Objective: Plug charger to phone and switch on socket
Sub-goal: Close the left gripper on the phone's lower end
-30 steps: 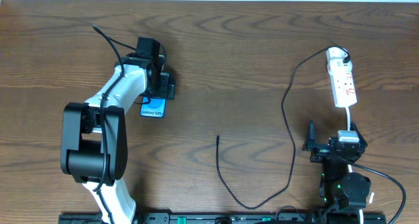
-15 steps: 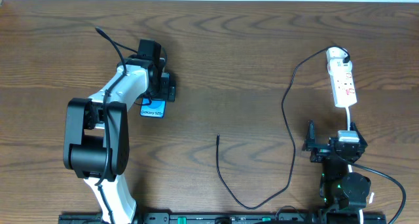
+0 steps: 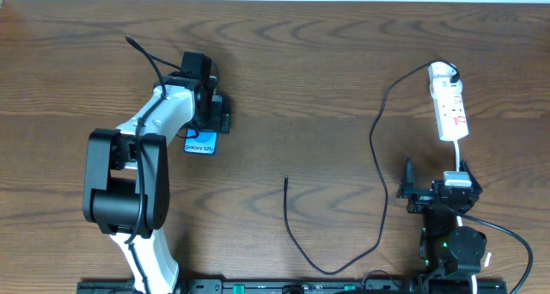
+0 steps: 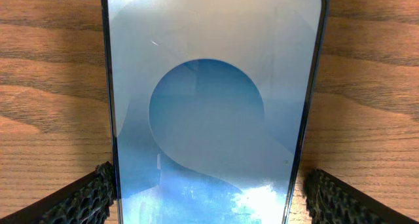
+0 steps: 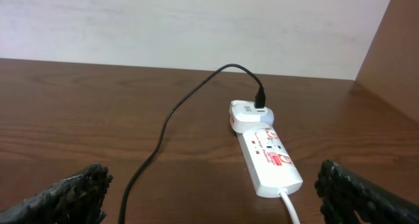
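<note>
Left wrist view: the left gripper (image 4: 211, 196) has its fingers spread wide, one ribbed black pad (image 4: 85, 199) at each lower corner of the picture, and the phone (image 4: 213, 112) lies flat between them, screen up. One pad sits right at the phone's dark edge; whether it touches cannot be told. The other pad (image 4: 340, 198) is just beside the opposite edge with a sliver of table (image 4: 366, 86) showing between. Nothing is pinched.

From overhead, this gripper hangs over the far end of the phone, so only the near end with its dark lettering shows, on the left side of the table.

In the right wrist view, the right gripper (image 5: 216, 201) is likewise wide apart and holds nothing; bare wood lies between its fingers (image 5: 72, 196). The socket (image 5: 270, 160) lies ahead of them, apart, its white cord (image 5: 291, 209) leading back toward the camera. The charger (image 5: 163, 129) is plugged into a white adapter (image 5: 247, 114) at the socket's far end.

Overhead, the charger bends down the table, loops near the front edge and ends in a free tip (image 3: 285, 181) on the wood between the two arms, well apart from the phone.
</note>
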Available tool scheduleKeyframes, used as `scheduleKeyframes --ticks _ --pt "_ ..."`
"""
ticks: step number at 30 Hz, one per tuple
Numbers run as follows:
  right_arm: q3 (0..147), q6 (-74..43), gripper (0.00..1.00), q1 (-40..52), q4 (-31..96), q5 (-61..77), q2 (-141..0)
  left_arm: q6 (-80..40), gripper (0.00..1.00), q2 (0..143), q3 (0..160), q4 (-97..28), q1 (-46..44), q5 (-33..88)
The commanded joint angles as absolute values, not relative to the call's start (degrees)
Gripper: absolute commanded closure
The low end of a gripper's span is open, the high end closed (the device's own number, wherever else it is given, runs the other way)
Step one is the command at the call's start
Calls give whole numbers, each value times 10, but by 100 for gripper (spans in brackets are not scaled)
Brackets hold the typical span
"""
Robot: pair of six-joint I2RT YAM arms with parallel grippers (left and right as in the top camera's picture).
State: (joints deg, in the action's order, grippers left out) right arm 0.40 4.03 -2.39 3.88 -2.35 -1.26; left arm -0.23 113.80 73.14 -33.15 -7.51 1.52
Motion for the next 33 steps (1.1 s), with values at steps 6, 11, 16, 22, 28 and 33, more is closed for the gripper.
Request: scheduleKeyframes --ticks 6,11,16,22,28,33 --pt "3 48 1 -27 41 -25 -8 -5 7 1153 722 -333 -73 8" --pt "3 48 1 -27 41 -25 -8 -5 15 1153 722 -333 -73 8" --pt "3 48 1 -27 41 -25 -8 -5 16 1153 722 -333 -73 8" --pt "3 48 1 -27 41 -25 -8 -5 18 1153 722 -333 -73 8" --pt "3 48 1 -27 41 -25 -8 -5 18 1153 722 -333 -73 8" --pt "3 48 1 -27 41 -25 -8 -4 19 1153 722 -333 -73 7"
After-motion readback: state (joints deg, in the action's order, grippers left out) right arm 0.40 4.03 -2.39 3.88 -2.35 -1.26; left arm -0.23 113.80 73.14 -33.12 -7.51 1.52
